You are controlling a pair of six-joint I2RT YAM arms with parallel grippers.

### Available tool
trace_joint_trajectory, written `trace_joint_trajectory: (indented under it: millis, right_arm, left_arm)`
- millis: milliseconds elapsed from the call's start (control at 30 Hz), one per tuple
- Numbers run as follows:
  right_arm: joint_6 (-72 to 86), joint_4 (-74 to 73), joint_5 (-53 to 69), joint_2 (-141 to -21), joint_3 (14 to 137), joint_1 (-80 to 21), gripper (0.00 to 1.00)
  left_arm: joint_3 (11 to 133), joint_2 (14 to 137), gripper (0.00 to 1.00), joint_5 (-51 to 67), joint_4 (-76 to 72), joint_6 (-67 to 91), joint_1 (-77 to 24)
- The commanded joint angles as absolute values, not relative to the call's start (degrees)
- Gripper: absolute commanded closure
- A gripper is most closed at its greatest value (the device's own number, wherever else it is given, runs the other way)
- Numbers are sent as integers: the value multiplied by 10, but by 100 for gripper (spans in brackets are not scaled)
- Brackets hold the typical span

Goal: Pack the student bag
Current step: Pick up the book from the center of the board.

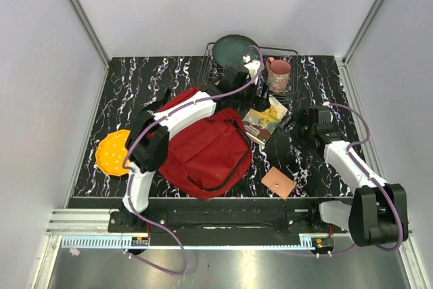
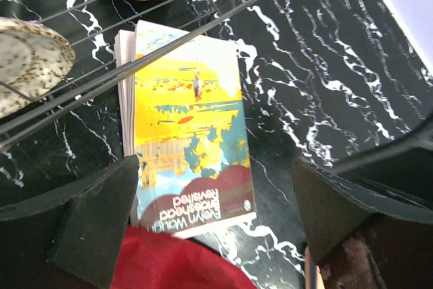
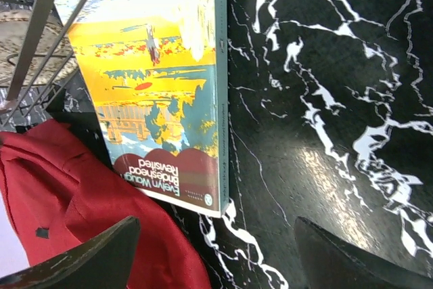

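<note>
The student bag (image 1: 203, 147), a big soft red backpack with black straps, lies in the middle of the table. My left arm reaches across it, and the left gripper (image 1: 245, 86) hovers open above the bag's far right corner. A paperback book (image 1: 265, 121) with a yellow and teal cover lies flat just right of the bag, its far end under the wire rack. In the left wrist view the book (image 2: 189, 126) sits between the spread fingers (image 2: 95, 221), untouched, with red bag fabric (image 2: 176, 262) below. My right gripper (image 1: 298, 126) hangs open right of the book (image 3: 155, 93), near the bag's edge (image 3: 81, 208).
A wire dish rack (image 1: 292, 52) at the back holds a dark green plate (image 1: 233, 49) and a pink mug (image 1: 279, 74). An orange round object (image 1: 111, 152) lies left of the bag. A tan flat pouch (image 1: 278, 182) rests near the front edge.
</note>
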State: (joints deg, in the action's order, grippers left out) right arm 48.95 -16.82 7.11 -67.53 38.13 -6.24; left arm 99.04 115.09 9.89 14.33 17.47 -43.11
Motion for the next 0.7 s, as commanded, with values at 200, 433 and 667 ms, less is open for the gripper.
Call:
trace_joint_trajectory:
  millis: [200, 433, 667]
  right_arm:
    - [493, -86, 143, -742, 398, -47, 0]
    - [495, -61, 146, -776, 407, -45, 0]
    - [495, -49, 115, -803, 402, -40, 0]
  left_arm:
    - [1065, 1260, 1, 133, 139, 153, -410]
    - [1100, 1321, 1, 136, 182, 144, -410]
    - [1049, 1327, 3, 194, 164, 182, -410]
